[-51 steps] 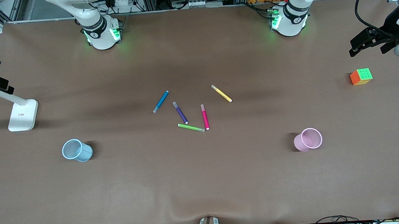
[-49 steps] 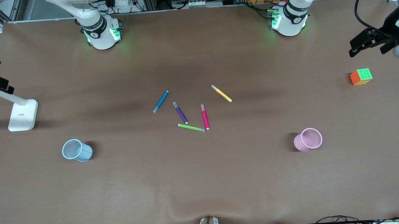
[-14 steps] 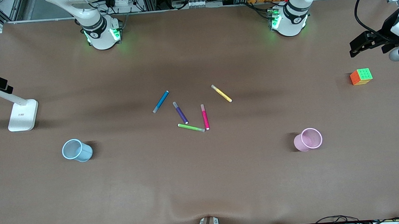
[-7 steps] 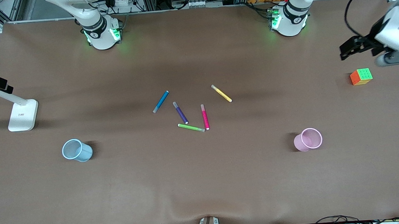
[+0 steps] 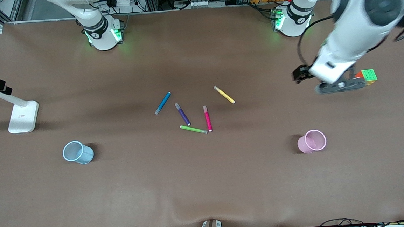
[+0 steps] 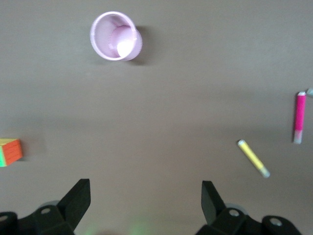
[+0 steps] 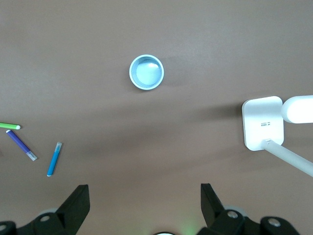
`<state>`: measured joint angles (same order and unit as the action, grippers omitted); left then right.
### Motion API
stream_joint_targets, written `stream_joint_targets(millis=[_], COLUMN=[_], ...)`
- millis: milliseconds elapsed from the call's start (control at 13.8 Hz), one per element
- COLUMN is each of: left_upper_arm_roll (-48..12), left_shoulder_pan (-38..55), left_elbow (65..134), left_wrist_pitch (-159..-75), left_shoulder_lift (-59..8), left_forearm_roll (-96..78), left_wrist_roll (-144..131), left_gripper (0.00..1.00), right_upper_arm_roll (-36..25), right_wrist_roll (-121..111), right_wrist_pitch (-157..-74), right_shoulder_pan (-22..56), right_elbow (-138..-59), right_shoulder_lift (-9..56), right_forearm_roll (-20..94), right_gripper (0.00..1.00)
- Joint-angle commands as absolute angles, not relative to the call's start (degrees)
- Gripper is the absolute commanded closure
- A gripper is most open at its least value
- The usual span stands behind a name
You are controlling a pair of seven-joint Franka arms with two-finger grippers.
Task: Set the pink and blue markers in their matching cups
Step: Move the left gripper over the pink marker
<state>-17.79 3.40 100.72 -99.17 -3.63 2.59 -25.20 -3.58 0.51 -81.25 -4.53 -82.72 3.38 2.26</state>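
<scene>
The pink marker (image 5: 207, 118) and blue marker (image 5: 162, 103) lie among other pens at the table's middle. The light blue cup (image 5: 78, 152) stands toward the right arm's end, the pale pink cup (image 5: 312, 141) toward the left arm's end, both nearer the front camera than the pens. My left gripper (image 5: 337, 86) hangs open and empty over the table beside a cube; its wrist view shows the open gripper (image 6: 145, 203), pink cup (image 6: 116, 36) and pink marker (image 6: 299, 117). My right gripper (image 7: 145, 205) waits open, high up, partly in the front view at its left edge; its wrist view shows the blue cup (image 7: 146, 72) and blue marker (image 7: 54, 159).
A yellow pen (image 5: 224, 94), a dark purple pen (image 5: 182, 114) and a green pen (image 5: 193, 129) lie by the markers; the green pen's end touches the pink marker. A coloured cube (image 5: 368, 75) sits toward the left arm's end. A white lamp stand (image 5: 21, 115) stands toward the right arm's end.
The left arm has swung in from the table's end toward the middle and now hangs beside the cube. Pens, cups and the right arm have not moved.
</scene>
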Motion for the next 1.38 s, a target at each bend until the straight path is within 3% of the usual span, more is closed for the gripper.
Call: stream_joint_targets(millis=[0,218,436,655,873,1309], left_upper_arm_roll=[-22.1,-22.2,-22.1,-22.1,-22.1,-21.4], left_shoulder_pan=[5.0,12.3,18.9,24.7,27.9,33.5], left_elbow=[100.5,100.0,99.6,95.4,91.9,91.1], left_wrist_pitch=[-104.4,-110.8,-118.9,-120.7,-123.6,-126.7], left_shoulder_lift=[-8.9,-15.4,-22.8,-30.1,-36.7,-42.2], left_forearm_roll=[3.9,8.9,14.0,22.2,27.8,37.3], left_wrist_roll=[-34.5,-44.4,-57.3,-67.8,-76.9,-90.0], left_gripper=[0.00,0.00,0.00,0.00,0.04,0.31], right_upper_arm_roll=[-2.8,-2.8,-2.6,-2.6,-2.6,-2.5], right_wrist_roll=[0.9,1.2,0.7,0.7,1.6,11.1], right_wrist_pitch=[-80.6,-80.8,-81.2,-81.5,-81.5,-81.1], right_shoulder_pan=[-5.7,-5.7,-5.3,-5.8,-5.7,-2.6], right_elbow=[-82.1,-82.1,-81.7,-81.7,-81.7,-82.2], right_shoulder_lift=[3.5,3.6,8.2,13.3,13.6,13.9], right_forearm_roll=[3.3,3.3,1.9,1.4,1.1,1.9], right_gripper=[0.00,0.00,0.00,0.00,0.00,0.00])
